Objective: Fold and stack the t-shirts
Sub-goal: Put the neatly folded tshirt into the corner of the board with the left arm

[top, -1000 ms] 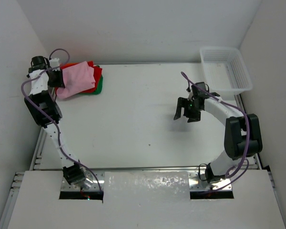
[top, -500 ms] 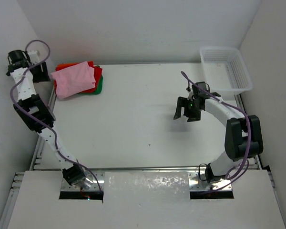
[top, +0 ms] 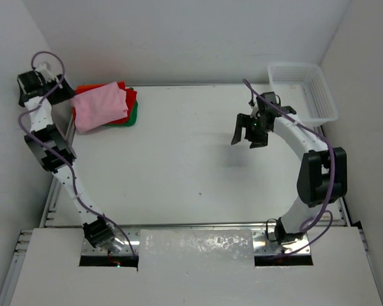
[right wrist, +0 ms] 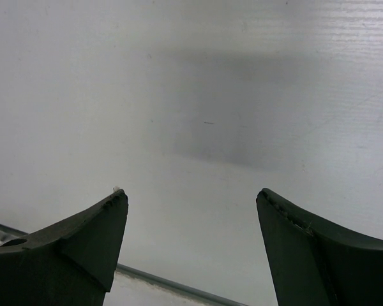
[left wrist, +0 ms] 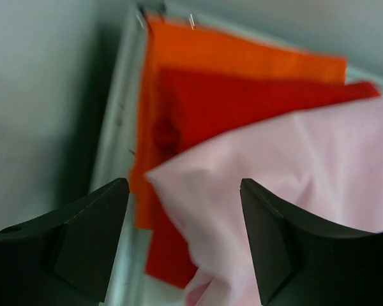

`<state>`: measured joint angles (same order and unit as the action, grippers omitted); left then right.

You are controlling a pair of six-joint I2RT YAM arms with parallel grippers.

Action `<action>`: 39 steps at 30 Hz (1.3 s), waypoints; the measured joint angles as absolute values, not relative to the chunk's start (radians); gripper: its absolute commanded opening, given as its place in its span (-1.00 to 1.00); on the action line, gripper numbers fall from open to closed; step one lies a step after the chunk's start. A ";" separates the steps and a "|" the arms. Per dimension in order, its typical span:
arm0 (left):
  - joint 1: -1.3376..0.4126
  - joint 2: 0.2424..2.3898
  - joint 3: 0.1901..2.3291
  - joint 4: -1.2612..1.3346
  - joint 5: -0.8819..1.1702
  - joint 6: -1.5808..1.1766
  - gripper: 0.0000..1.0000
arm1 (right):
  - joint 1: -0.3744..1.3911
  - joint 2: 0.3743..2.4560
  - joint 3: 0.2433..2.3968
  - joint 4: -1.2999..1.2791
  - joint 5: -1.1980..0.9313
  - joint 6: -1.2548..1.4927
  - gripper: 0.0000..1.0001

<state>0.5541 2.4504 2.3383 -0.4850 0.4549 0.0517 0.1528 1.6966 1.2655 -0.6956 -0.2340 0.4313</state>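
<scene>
From above, the green t-shirt [top: 134, 116] showed only a thin edge at the stack's right side. The rest lay buried under the red t-shirt [top: 130, 99] and the pink t-shirt [top: 99, 107]. The orange t-shirt [top: 89, 88] showed only a strip at the back. The left pincer [top: 62, 94] was too small there to read how its jaws stood. In the left wrist view the cloth was blurred, the pink t-shirt ran off the right and bottom edges, and the bottom edge cut off that pincer's fingers [left wrist: 83, 242]. The right pincer [right wrist: 190, 194] was cropped the same way in its own view.
</scene>
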 measured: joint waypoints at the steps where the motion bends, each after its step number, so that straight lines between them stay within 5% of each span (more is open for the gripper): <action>1: 0.544 2.476 2.321 -0.485 0.461 0.041 0.40 | 0.153 1.700 1.276 -0.701 -0.231 0.432 0.58; 11: 0.496 2.526 2.305 -0.437 0.432 -0.028 0.19 | 0.160 1.702 1.287 -0.766 -0.193 0.438 0.58; 15: 0.497 2.526 2.281 -0.428 0.421 -0.035 -0.27 | 0.160 1.703 1.287 -0.771 -0.187 0.438 0.58; 23: 0.479 2.515 2.222 -0.334 0.350 0.020 -0.37 | 0.161 1.723 1.287 -0.772 -0.187 0.438 0.58; 29: 0.462 2.479 2.066 -0.097 0.340 0.094 -0.09 | 0.161 1.736 1.287 -0.772 -0.188 0.438 0.58; 39: 0.456 2.477 2.094 0.039 0.216 0.229 0.30 | 0.162 1.765 1.289 -0.767 -0.207 0.438 0.58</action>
